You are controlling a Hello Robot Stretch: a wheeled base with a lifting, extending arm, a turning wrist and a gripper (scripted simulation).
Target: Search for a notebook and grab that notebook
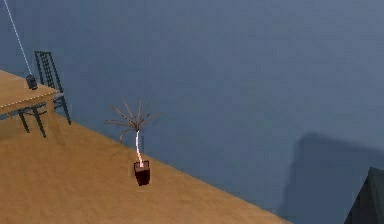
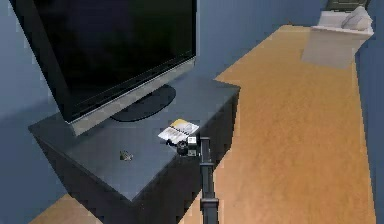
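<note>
**Arm (image 2: 207, 180) stretched over the TV stand (image 2: 95, 150), gripper (image 2: 184, 144) close to the notebook (image 2: 178, 129)**

Nearest you in the arm side view, the dark square arm rises from the bottom edge, just right of the middle, and ends over the stand's right-hand part. The gripper sits at its far end, just below a flat white-and-yellow notebook lying on the stand's dark grey top. You cannot tell from this view whether the fingers touch the notebook, how they are set, or whether the gripper holds anything. A large black television (image 2: 110, 50) stands on its oval foot behind the notebook. A small dark object (image 2: 126, 155) lies on the top, nearer the stand's front and left of the gripper. Wooden floor runs away past the stand to a pale armchair (image 2: 340, 38) in the top right corner.

In the forward view, a spiky potted plant (image 1: 140, 150) stands on wooden floor before a blue wall. At the left edge are a wooden table (image 1: 20, 102) with a small dark cup (image 1: 32, 83) on it, and a dark chair (image 1: 50, 72) behind.
</note>
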